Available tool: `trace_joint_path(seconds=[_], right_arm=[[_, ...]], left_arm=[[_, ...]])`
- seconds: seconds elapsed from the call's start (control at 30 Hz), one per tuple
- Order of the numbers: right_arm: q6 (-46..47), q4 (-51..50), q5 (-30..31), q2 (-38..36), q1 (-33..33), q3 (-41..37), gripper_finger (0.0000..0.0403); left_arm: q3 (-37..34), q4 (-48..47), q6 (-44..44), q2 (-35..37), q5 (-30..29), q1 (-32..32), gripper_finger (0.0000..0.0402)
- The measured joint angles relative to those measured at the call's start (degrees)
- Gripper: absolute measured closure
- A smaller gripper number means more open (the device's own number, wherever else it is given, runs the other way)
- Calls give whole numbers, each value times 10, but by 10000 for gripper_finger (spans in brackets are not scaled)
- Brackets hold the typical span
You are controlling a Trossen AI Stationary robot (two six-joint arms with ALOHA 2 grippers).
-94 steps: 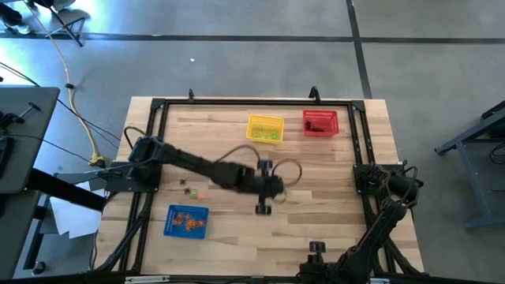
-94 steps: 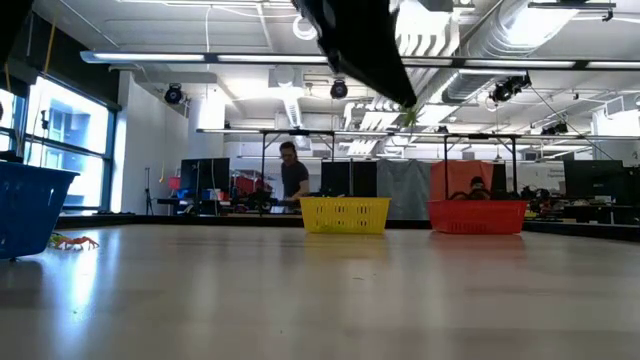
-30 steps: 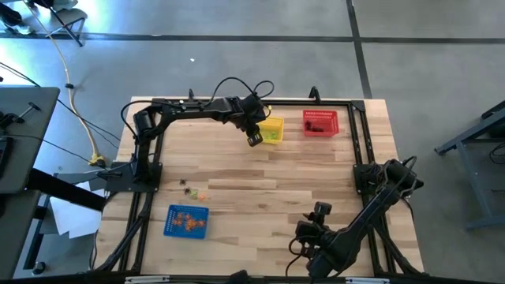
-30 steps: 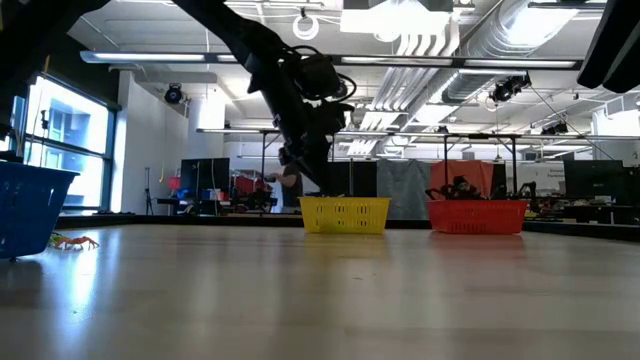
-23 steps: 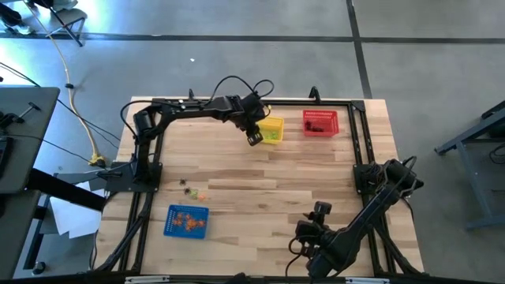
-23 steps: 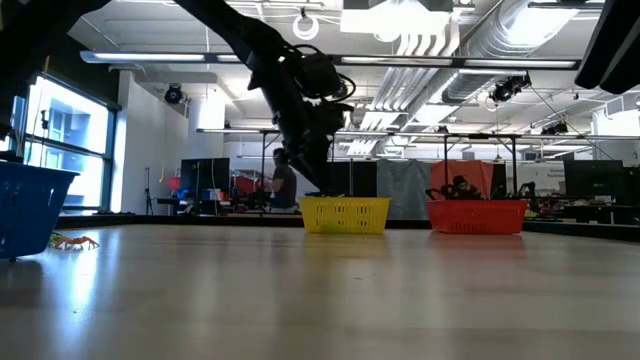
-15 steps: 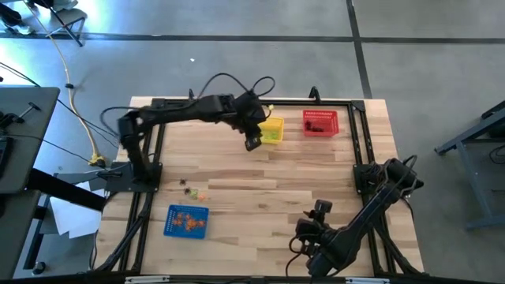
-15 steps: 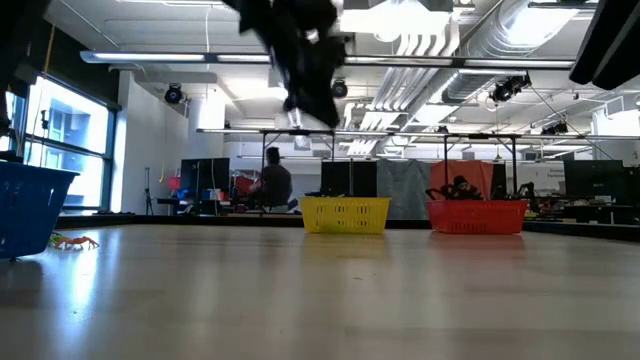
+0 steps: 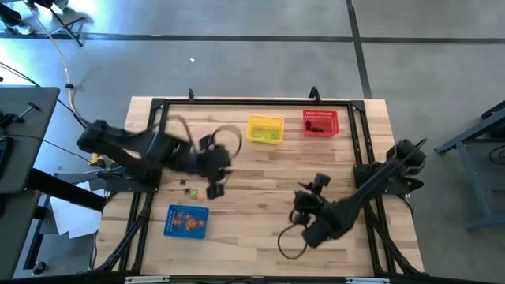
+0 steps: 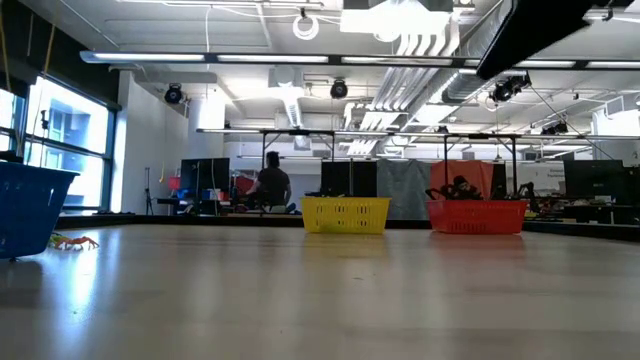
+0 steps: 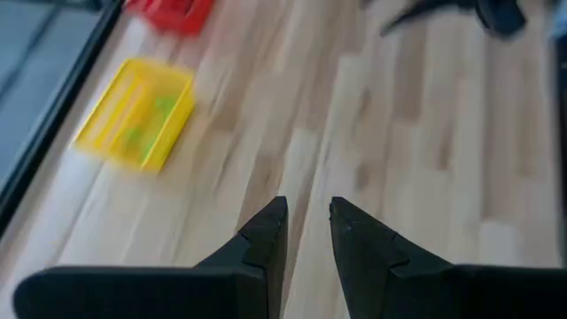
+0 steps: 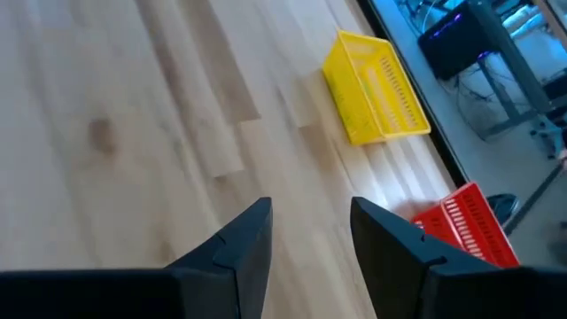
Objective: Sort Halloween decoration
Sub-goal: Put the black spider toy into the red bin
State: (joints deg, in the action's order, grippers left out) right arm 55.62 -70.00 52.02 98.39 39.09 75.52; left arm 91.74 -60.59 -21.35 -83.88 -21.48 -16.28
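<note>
Holding green trinkets [image 9: 266,135], the yellow basket [image 9: 265,128] sits beyond the left gripper [image 9: 215,192], its fingers narrowly parted, empty.

Both arms are dark, near black, built of slim tubular links joined by bulkier rounded joints. The left tool [image 9: 215,189] ends a blurred arm with a thin black cable looping in an arc just behind it. The right tool [image 9: 318,182] sits on a chunkier wrist block, and another black cable loop hangs behind that block. In the wrist views each tool carries 2 matte black fingers [image 11: 266,235], wedge-shaped, broad at the base and tapering to blunt tips, with flat angular facets; the right pair [image 12: 244,235] looks the same. No markings or screws can be made out.
</note>
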Motion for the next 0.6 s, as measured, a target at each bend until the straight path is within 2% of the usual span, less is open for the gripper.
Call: trace_joint_path(seconds=[0.07,0.2,0.33,0.43,0.53,0.6], right_arm=[[-36,66,11,-34,-23,-61,254],[-108,215,10,-110,-81,-182,254],[-225,422,-16,-184,-156,-296,254],[-330,619,-97,-221,-218,-368,254],[-400,811,-220,-232,-274,-420,254],[-433,895,-298,-231,-301,-438,254]], left_arm=[[0,-58,-66,-1,-57,-47,328],[-3,-162,-224,-10,-120,-124,328],[-50,-183,-363,-10,-179,-182,328],[-101,-182,-448,-9,-197,-207,328],[-160,-182,-534,-9,-202,-217,328],[-201,-184,-585,-9,-194,-217,328]])
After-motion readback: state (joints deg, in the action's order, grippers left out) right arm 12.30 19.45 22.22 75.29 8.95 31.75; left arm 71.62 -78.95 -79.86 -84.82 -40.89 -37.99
